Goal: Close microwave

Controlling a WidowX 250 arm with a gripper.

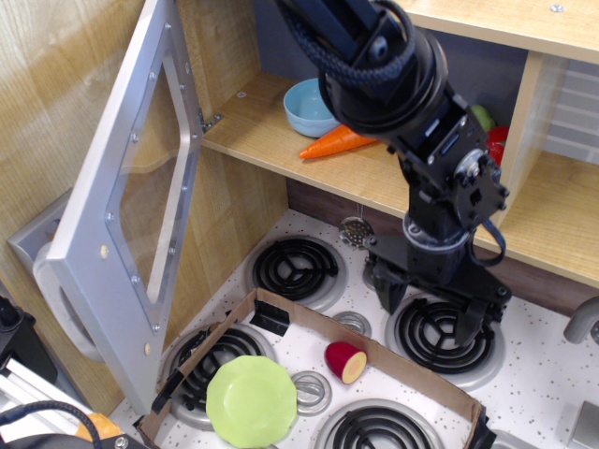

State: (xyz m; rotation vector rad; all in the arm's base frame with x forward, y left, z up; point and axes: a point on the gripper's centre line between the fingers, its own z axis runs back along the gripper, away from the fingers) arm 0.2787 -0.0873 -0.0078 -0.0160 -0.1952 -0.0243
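Microwave (281, 112) fills upper left of frame, its silver door (126, 210) swung wide open toward lower left. Black arm (393, 84) upper centre; tool (432, 313) at centre right, fingers spread, gripping nothing, above stove burner (438, 335). Inside compartment: blue bowl (307, 106), orange carrot (339, 141). Lower centre: green plate (251, 401), red apple half (344, 361).

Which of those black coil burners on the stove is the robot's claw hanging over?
The back right burner: the gripper hangs right above it. The other burners sit clear of the arm.
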